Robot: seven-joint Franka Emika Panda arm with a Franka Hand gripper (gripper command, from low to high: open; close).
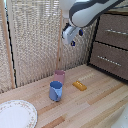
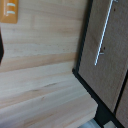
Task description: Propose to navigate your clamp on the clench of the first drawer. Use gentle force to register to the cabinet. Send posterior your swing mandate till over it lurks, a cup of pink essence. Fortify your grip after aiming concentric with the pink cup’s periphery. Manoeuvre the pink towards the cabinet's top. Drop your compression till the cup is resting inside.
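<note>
The bulky white arm (image 1: 90,11) entered from the top of the exterior view and reached toward that view's left. The clamp (image 1: 73,40) hung high at its end, tilted, fingers pointing downward. It held nothing and touched nothing. The short dark-and-blue fingers (image 1: 73,43) stood apart.

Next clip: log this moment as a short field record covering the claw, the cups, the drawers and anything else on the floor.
claw: in the air, holding nothing, away from the cabinet
first drawer: closed, handle untouched
pink cup: upright on the wooden floor, just behind the blue mug
orange block: flat, on the exterior view's right of the cups
plate: white, patterned rim, near corner
</note>
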